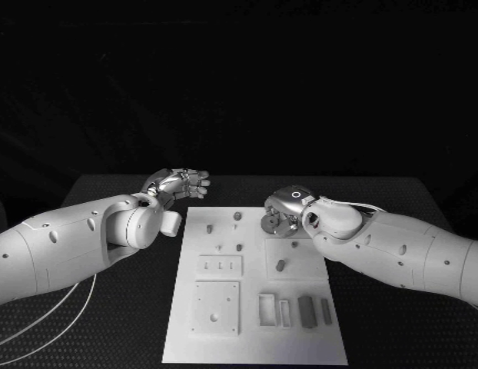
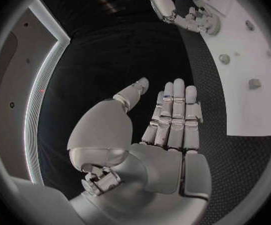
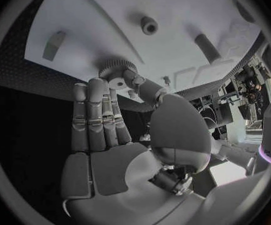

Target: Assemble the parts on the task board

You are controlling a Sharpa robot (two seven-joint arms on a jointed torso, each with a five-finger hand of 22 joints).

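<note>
The white task board [image 1: 256, 338] lies in the middle of the black table. My right hand [image 1: 283, 217] is at the board's far right corner and pinches a toothed grey gear [image 3: 115, 67] between thumb and fingertips, low over the board [image 3: 110, 15]. The left wrist view shows that right hand [image 2: 185, 7] with the gear [image 2: 210, 27] at the board's edge [image 2: 254, 50]. My left hand [image 1: 179, 183] hovers off the board's far left corner. Its fingers [image 2: 175, 115] are straight and side by side, the thumb apart, holding nothing.
Small pegs [image 1: 237, 217] stand on the far half of the board, with a short cylinder [image 1: 279, 266] mid-board. Two flat square plates [image 1: 216, 307] lie on the near left, several narrow blocks [image 1: 307, 311] on the near right. A white cable [image 1: 40, 323] trails under my left arm.
</note>
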